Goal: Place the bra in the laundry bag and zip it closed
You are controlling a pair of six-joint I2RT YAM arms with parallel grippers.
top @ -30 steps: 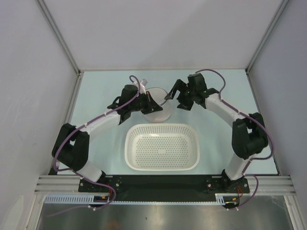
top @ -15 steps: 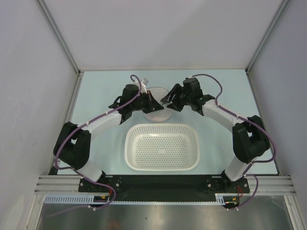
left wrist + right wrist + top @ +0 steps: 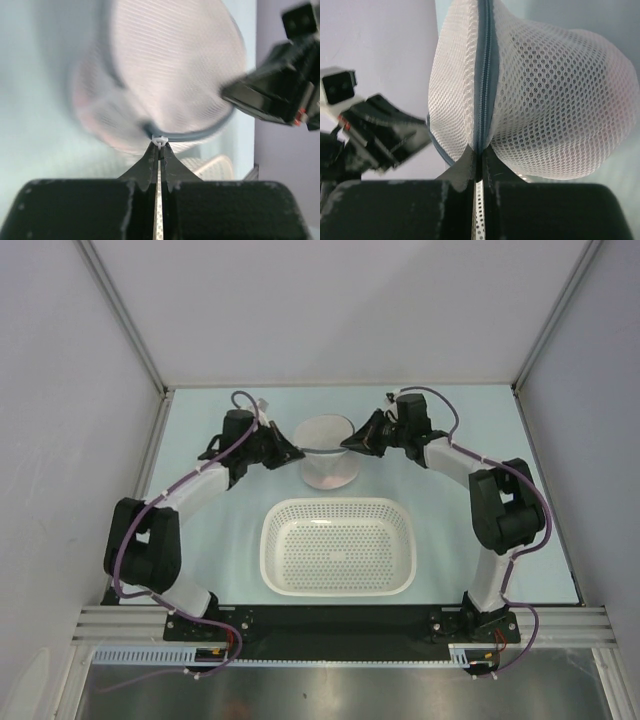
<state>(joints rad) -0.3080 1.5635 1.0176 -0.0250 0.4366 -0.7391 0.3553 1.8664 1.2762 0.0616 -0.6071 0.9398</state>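
White mesh fills most of both wrist views: the laundry bag [image 3: 327,452] sits in the upper middle of the overhead frame, on the far part of the pale table [image 3: 470,530], just beyond the white perforated basket [image 3: 340,504], which lies open-side up in the centre. The bag is caught between the two arms, one at each side of it. The left gripper [image 3: 296,453] meets the bag's left edge, and in its own camera its jaws are pressed together on a small white zip pull [image 3: 160,141] at the bottom of the bag's round rim, with the mesh above blurred. The right gripper [image 3: 348,443] meets the bag's upper right edge; in its camera the jaws are pinched shut on the rim of the bag where the blue-grey zip [image 3: 485,75] runs straight up the frame, a flat mesh flap on the left of the zip and the bulging body of the pouch on the right. Each wrist view shows the other claw at its side edge, right of the bag for the left camera, left of it for the right. A faint pinkish tone shows through the mesh, too indistinct to name. Whether the bag rests on the table or hangs slightly off it cannot be told.
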